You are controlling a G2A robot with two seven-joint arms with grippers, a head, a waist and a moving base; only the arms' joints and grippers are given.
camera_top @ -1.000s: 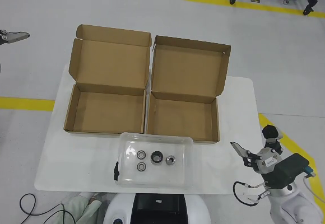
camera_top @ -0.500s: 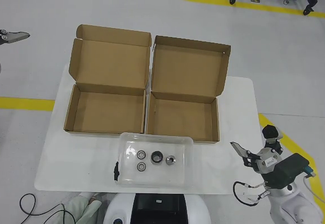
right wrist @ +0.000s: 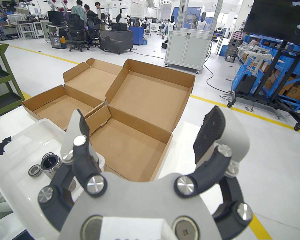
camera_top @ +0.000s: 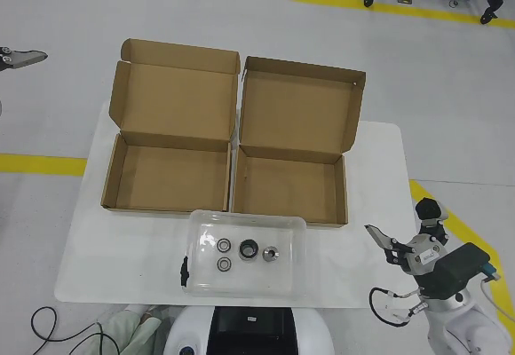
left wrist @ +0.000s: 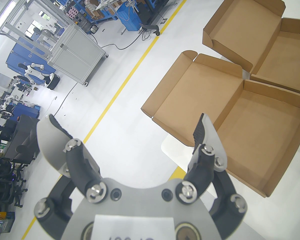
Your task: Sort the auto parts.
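Well, from above, the white table carries two open cardboard boxes side by side, the left box and the right box, their lids folded back. Just in front of them, at the near edge, sits a clear tray holding the auto parts: four small round pieces clustered near its middle. The right gripper hangs at the table's right edge, near the front corner. The left gripper hangs well apart from the table, beyond its far left corner, over the floor.

From the left wrist, its two fingers stand wide apart with nothing between them, and both boxes lie beyond.

From the right wrist, the fingers are likewise splayed and hold nothing. The tray with its parts lies near one finger, and the boxes are just behind it.
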